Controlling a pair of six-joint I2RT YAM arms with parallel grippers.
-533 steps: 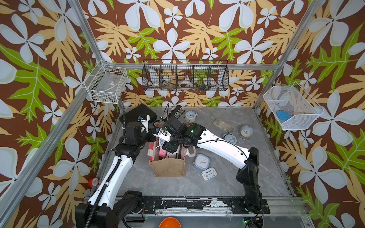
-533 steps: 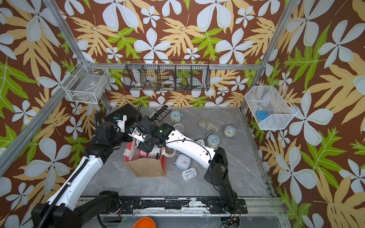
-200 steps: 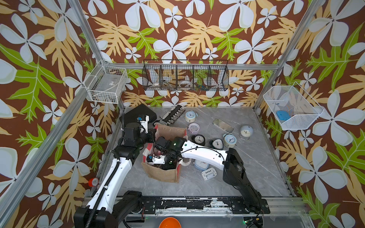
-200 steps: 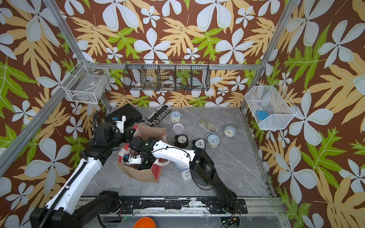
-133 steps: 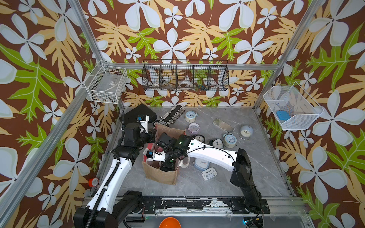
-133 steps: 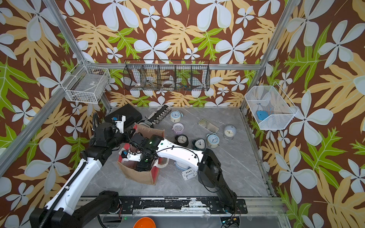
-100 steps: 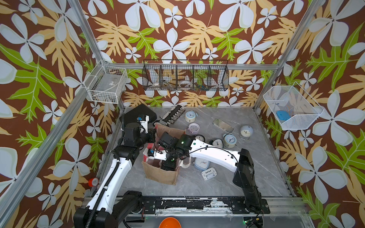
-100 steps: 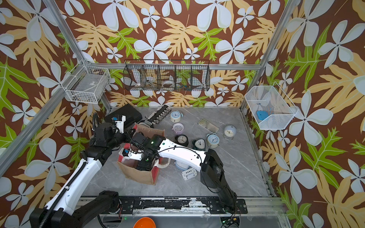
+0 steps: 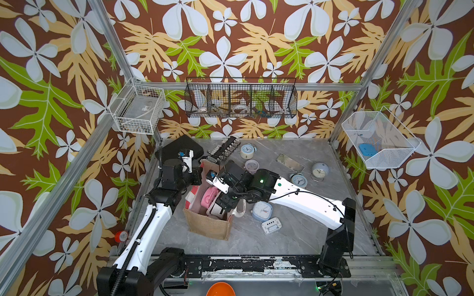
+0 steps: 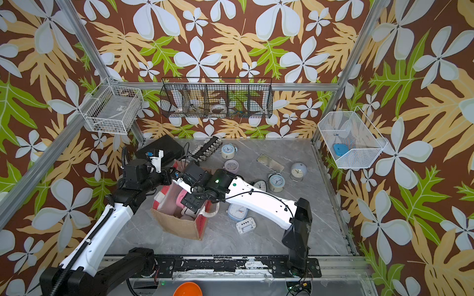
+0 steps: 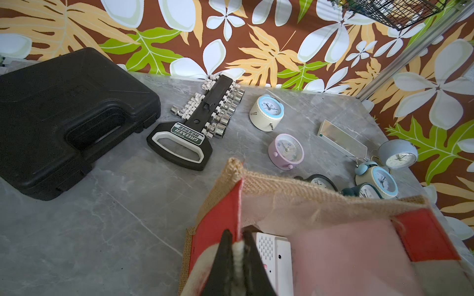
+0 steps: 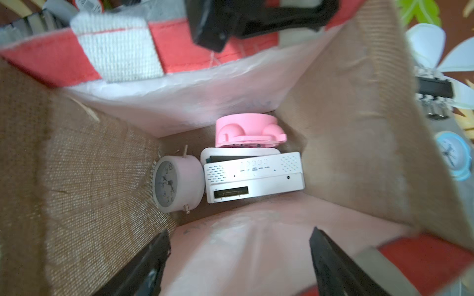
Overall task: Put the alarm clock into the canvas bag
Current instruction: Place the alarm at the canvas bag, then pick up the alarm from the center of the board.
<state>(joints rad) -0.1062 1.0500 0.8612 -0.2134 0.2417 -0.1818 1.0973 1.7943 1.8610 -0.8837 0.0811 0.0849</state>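
Looking from the far left, I find the black case point(image 9: 179, 151) at 11 o'clock from the canvas bag point(image 9: 207, 225), well apart from it. My left gripper point(image 11: 237, 234) is clenched on the bag's rim at that same 11 o'clock corner, with a fold of white fabric pinched between its fingers. The bag stands upright with its mouth open.

On the bag's floor lie three clocks. A pink alarm clock point(image 12: 246, 130) rests against the pale lining and a white digital alarm clock point(image 12: 254, 179) touches it. A white round alarm clock point(image 12: 177, 187) presses against the digital one's end, close to the burlap wall.

My right gripper point(image 12: 238, 256) hangs at the mouth of the bag, above the clocks and apart from all three. Its fingers are spread wide with nothing between them. In both top views the pink one shows inside the bag, with the right gripper at its 3 o'clock.

Outside, a blue square clock point(image 9: 261, 210) sits just beside the bag at 3 o'clock. A small white clock point(image 9: 271, 225) lies at 4 o'clock, and several round clocks point(image 9: 298, 180) are scattered from 1 to 2 o'clock.
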